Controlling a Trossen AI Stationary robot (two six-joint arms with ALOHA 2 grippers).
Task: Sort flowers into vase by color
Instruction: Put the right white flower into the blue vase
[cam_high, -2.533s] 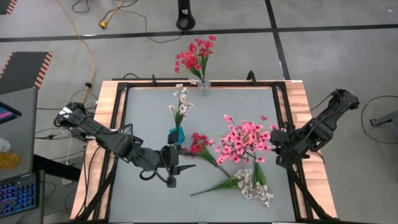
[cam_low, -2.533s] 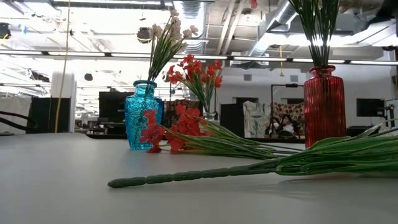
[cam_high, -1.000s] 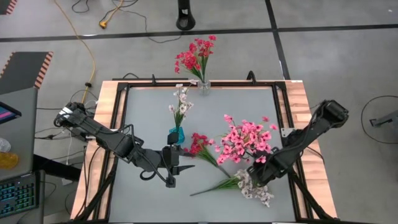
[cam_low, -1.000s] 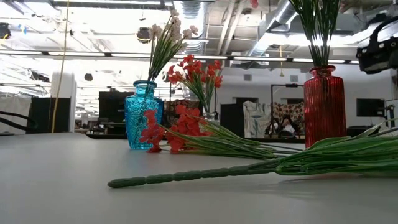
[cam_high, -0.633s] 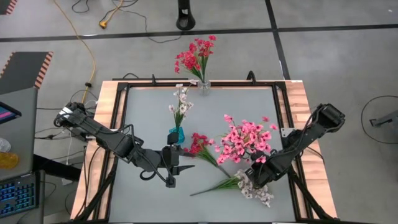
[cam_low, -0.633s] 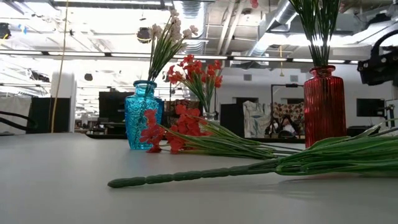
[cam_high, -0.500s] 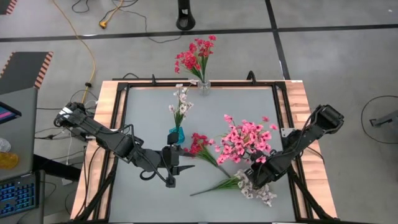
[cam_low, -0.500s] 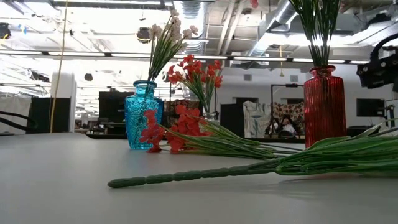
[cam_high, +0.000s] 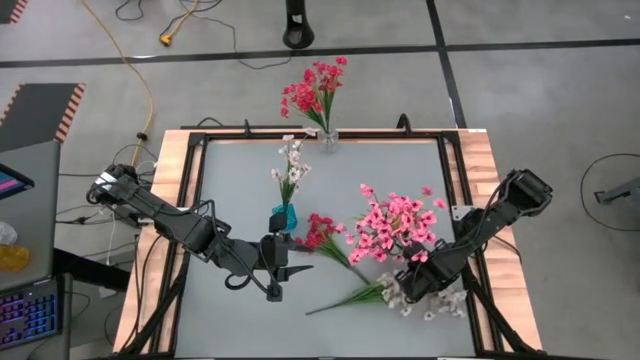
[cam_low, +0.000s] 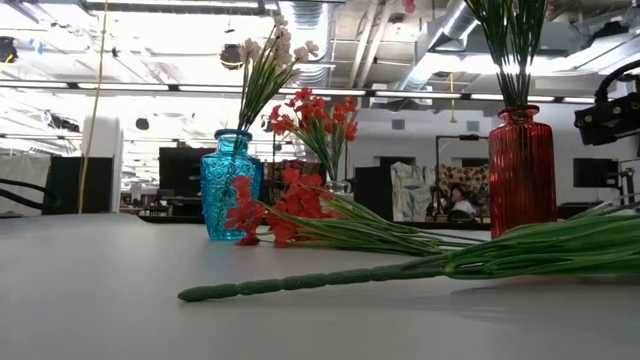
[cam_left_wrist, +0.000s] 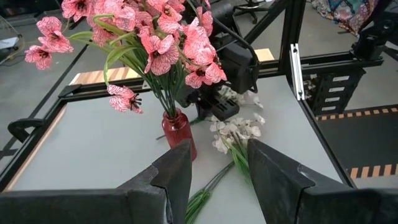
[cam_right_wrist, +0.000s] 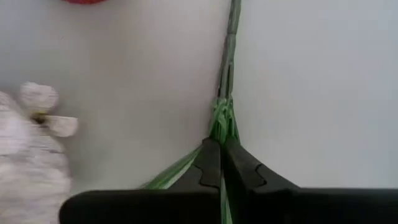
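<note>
The right gripper (cam_high: 413, 287) sits low near the tabletop's (cam_high: 240, 180) right front corner, its fingers (cam_right_wrist: 211, 165) pinched shut on the green stem of the white sprig (cam_high: 385, 293). That sprig lies flat, its stem running toward the back, past the red vase, and its white blossoms (cam_high: 432, 305) spread just beside the gripper toward the right edge. In the right wrist view a few of those blossoms lie close beside the grip.

Crowding that spot is the red vase (cam_left_wrist: 176, 132) of pink flowers (cam_high: 392, 225), standing just behind the gripper, the blooms overhanging the arm in the high view. A red sprig (cam_high: 322, 233) lies loose on the table between the red vase and the blue vase (cam_high: 284, 216), its stem slanting toward another white sprig's stem. The blue vase, near the middle of the table, holds white flowers (cam_high: 290, 165). A clear vase (cam_high: 328, 137) at the back edge holds red flowers (cam_high: 314, 88).

The left gripper (cam_high: 296, 262) waits just in front of the blue vase, its fingers (cam_left_wrist: 176, 171) parted and empty, pointing toward the red vase.
</note>
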